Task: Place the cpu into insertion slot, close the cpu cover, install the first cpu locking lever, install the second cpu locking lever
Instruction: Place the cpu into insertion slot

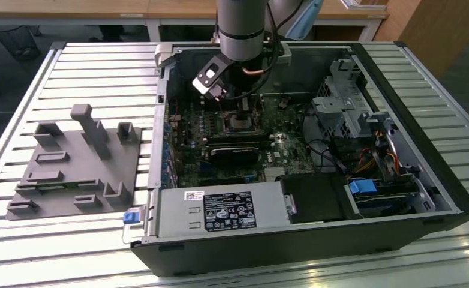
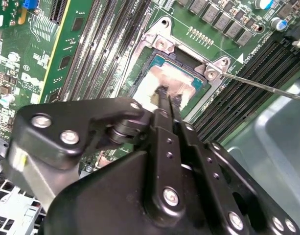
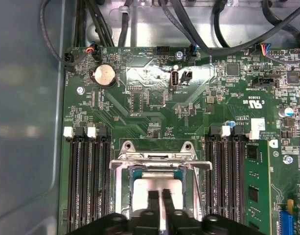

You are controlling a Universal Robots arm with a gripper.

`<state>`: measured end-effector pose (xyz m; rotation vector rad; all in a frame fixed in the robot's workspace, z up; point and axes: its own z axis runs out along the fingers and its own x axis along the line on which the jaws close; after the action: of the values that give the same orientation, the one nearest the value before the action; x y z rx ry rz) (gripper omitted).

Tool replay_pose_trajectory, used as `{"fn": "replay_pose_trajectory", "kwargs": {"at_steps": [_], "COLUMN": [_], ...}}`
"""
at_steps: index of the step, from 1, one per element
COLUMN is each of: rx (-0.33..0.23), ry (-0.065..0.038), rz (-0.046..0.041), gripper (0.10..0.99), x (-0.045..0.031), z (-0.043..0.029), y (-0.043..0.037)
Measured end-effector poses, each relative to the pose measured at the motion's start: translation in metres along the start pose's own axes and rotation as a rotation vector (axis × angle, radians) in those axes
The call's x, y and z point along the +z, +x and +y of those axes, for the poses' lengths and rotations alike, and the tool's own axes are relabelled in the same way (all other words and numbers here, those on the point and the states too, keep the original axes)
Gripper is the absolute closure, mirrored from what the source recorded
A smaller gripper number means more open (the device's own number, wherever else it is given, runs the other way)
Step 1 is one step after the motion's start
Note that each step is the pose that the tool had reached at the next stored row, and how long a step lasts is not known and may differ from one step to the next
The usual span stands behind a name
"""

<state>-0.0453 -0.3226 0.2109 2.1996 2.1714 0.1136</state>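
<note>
With its fingers pinched nearly together and empty, the gripper (image 3: 158, 197) rests its tips on the cpu (image 3: 146, 188), seemingly pressing it flat into the insertion slot (image 1: 238, 125), which lies at 12 o'clock from the black heatsink (image 1: 234, 157) in the exterior view.

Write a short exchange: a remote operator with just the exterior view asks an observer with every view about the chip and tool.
Operator: Is the chip in its socket?
Observer: Yes, both wrist views show the chip lying flat inside the socket.
Operator: Where is the tool?
Observer: The tool is right over the chip's silver top, tips close together.
Operator: Any lever loose?
Observer: In the second wrist view a thin metal rod juts out from the socket's frame.
</note>
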Motion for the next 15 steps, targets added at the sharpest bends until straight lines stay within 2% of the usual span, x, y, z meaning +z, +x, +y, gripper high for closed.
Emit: {"fn": "replay_pose_trajectory", "kwargs": {"at_steps": [1,3,15], "rx": [0.0,0.0,0.0], "ry": [0.0,0.001,0.003], "rz": [0.0001,0.0001,0.0001], "gripper": [0.961,0.98,0.98], "x": [-0.0003,-0.0008,-0.0042], "z": [0.0,0.0001,0.0004], "y": [0.0,0.0,0.0001]}}
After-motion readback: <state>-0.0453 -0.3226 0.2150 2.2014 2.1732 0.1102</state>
